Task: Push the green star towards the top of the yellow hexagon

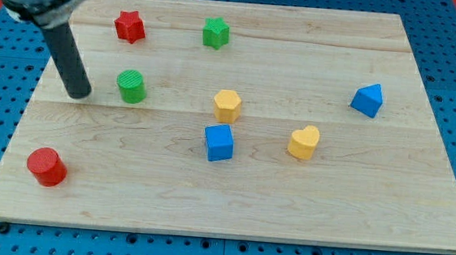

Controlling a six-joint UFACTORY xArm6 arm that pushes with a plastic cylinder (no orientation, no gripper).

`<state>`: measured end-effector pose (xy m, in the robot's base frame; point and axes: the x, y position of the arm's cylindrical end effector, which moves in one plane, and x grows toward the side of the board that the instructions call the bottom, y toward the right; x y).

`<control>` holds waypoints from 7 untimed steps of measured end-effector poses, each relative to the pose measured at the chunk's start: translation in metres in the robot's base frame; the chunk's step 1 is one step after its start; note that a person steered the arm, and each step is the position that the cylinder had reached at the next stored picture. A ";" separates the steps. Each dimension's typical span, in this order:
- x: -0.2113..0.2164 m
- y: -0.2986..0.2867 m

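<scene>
The green star lies near the view's top, left of centre. The yellow hexagon sits below it, near the board's middle. My tip rests on the board at the view's left, far left of both, just left of the green cylinder. It touches no block.
A red star lies at the top left and a red cylinder at the bottom left. A blue cube sits just below the hexagon. A yellow heart and a blue block are on the right. The wooden board ends at a blue pegboard.
</scene>
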<state>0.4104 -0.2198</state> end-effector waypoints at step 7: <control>-0.137 0.157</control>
<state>0.2733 -0.0627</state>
